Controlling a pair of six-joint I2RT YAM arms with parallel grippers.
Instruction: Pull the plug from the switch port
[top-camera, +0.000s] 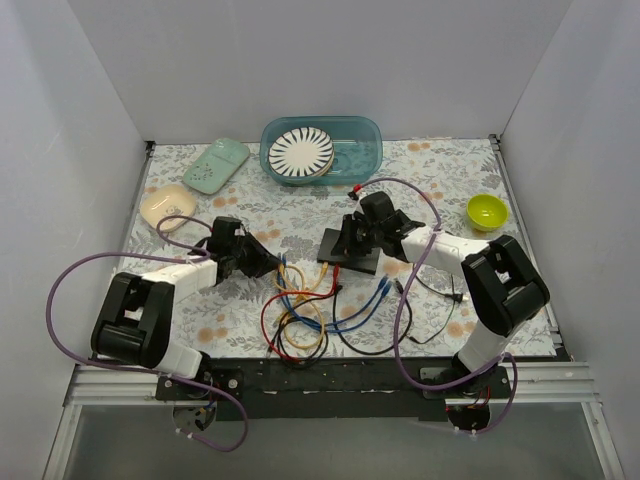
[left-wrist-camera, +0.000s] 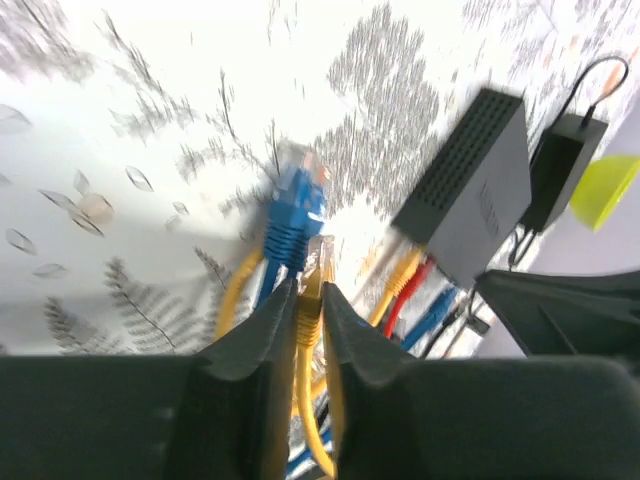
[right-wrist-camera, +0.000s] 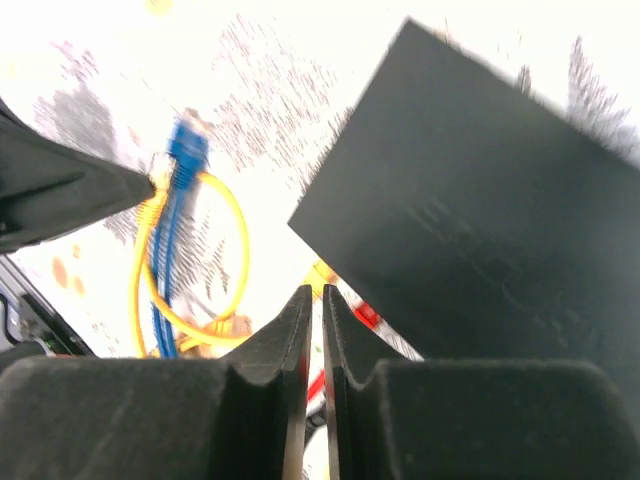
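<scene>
The plug (left-wrist-camera: 317, 262) in question looks to be the clear-tipped one on the yellow cable (left-wrist-camera: 308, 312), and it lies on the table just past the left gripper (left-wrist-camera: 310, 300), well apart from the switch (left-wrist-camera: 470, 190). By that reading it is already out of its port. The left gripper's fingers are slightly open around the yellow cable just behind the plug, with a loose blue plug (left-wrist-camera: 293, 205) right beside it. The switch sits mid-table (top-camera: 352, 262), and at its near edge a second yellow lead (left-wrist-camera: 400, 275) and a red cable (left-wrist-camera: 418, 285) appear still seated. If only one plug is wanted, what is left is probably to let go and draw back; if more are meant, two remain. The right gripper (right-wrist-camera: 313, 300) hangs over the switch's top (right-wrist-camera: 480, 220), its fingers drawn to a thin slit with nothing between them. Whether it presses on the case or only hovers above it, I cannot tell. The ports themselves are hidden in every view: the overhead camera has the right arm across the switch, and both wrist pictures are blurred, so the empty port cannot be confirmed. The slack gathers in a tangle (top-camera: 305, 315) on the near side of the switch, where single cables are hard to follow. Beyond the switch lie a black adapter (left-wrist-camera: 565, 170) and a green bowl (left-wrist-camera: 608, 188), the bowl cut off at the frame edge.
</scene>
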